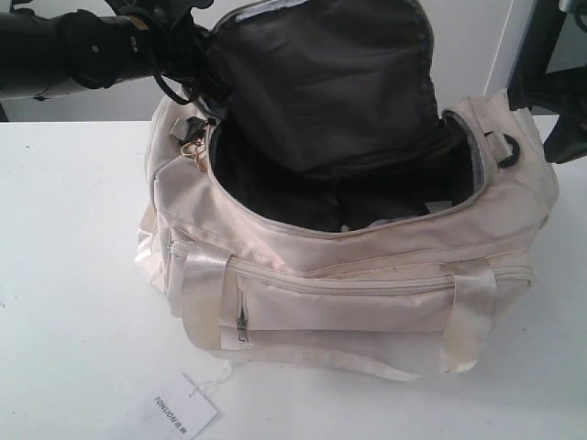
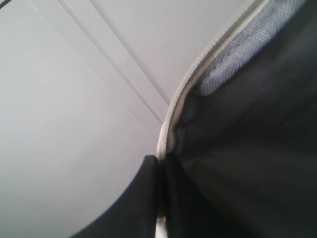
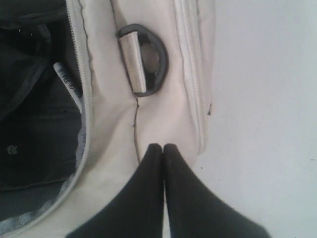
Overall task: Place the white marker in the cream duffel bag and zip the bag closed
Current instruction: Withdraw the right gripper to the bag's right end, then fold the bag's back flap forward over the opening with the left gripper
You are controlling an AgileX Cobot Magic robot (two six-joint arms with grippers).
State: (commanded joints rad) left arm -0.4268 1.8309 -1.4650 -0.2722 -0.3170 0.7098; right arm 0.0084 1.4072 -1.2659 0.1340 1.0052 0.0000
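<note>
The cream duffel bag (image 1: 367, 293) sits on the white table with its top unzipped and its dark lining showing. Its lid flap (image 1: 321, 82) stands raised. My left gripper (image 1: 204, 50) is shut on the flap's zipper edge (image 2: 171, 119), which runs between the two black fingers (image 2: 143, 198). The white marker (image 3: 67, 82) lies inside the bag against the dark lining, close to the zipper rim. My right gripper (image 3: 163, 147) is shut, with nothing seen between its tips. It hovers over the bag's cream end panel by a dark D-ring (image 3: 148, 59).
A gold ring pull (image 1: 195, 151) hangs at the bag's left end. A small white paper tag (image 1: 174, 411) with printed text lies on the table (image 1: 73, 275) in front. Satin handles (image 1: 472, 316) drape down the front, over a zip pocket (image 1: 348, 307).
</note>
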